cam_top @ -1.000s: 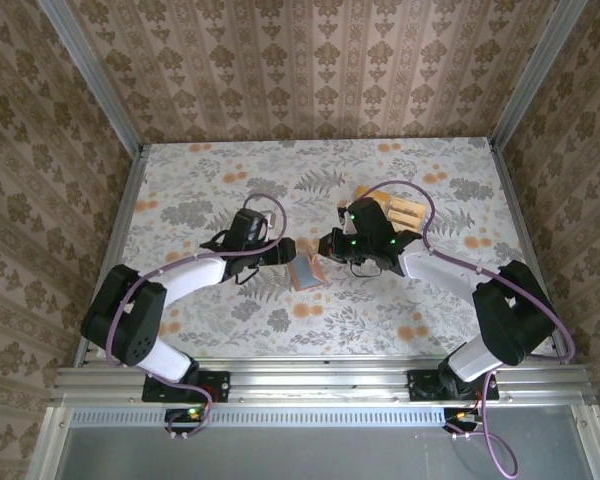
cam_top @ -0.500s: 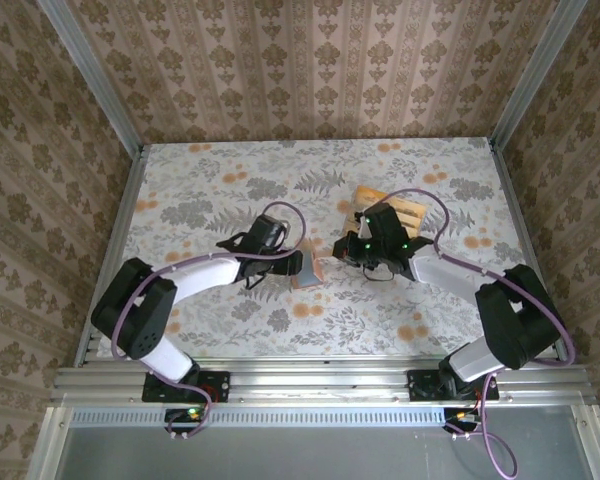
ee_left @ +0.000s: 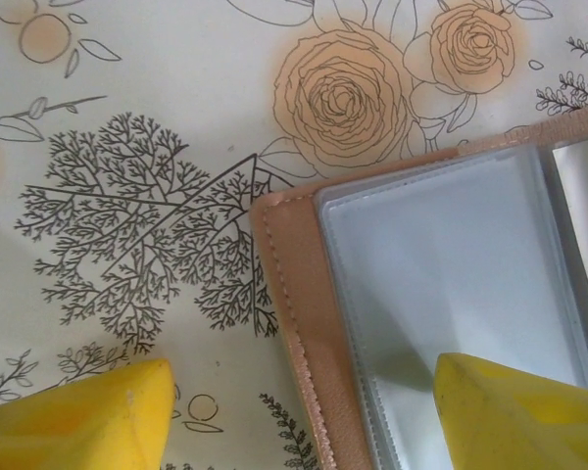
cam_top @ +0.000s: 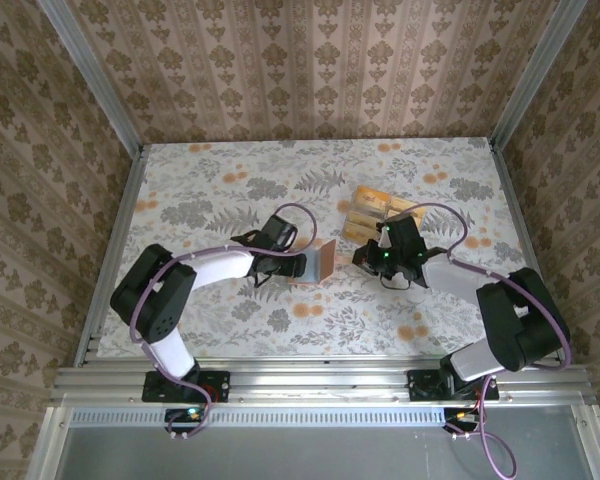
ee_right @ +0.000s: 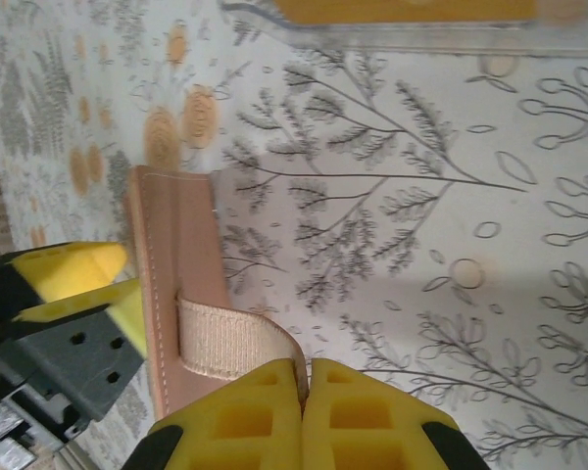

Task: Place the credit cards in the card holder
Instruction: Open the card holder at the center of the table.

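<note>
The reddish-brown card holder point(cam_top: 323, 262) stands partly open mid-table, one cover raised. In the right wrist view my right gripper point(ee_right: 306, 377) is shut on the beige elastic strap point(ee_right: 230, 338) that loops off the holder's cover point(ee_right: 176, 245). My left gripper point(ee_left: 299, 421) is open and straddles the holder's stitched edge point(ee_left: 292, 284): one yellow fingertip point(ee_left: 78, 421) is over the table, the other over a clear inner sleeve point(ee_left: 451, 274). From above, the left gripper point(cam_top: 303, 265) is at the holder's left and the right gripper point(cam_top: 363, 258) at its right. The tan-yellow credit cards point(cam_top: 372, 205) lie behind the right gripper.
The cards sit in a clear plastic tray point(cam_top: 405, 215) at back right; its edge point(ee_right: 421, 39) runs along the top of the right wrist view. Patterned walls and metal rails close in the floral table point(cam_top: 200, 190). Both arms' cables arch over the middle.
The right gripper has drawn back to the right with the strap, uncovering the tray. The holder's cover has lifted upright. The left gripper has come down at the holder.
</note>
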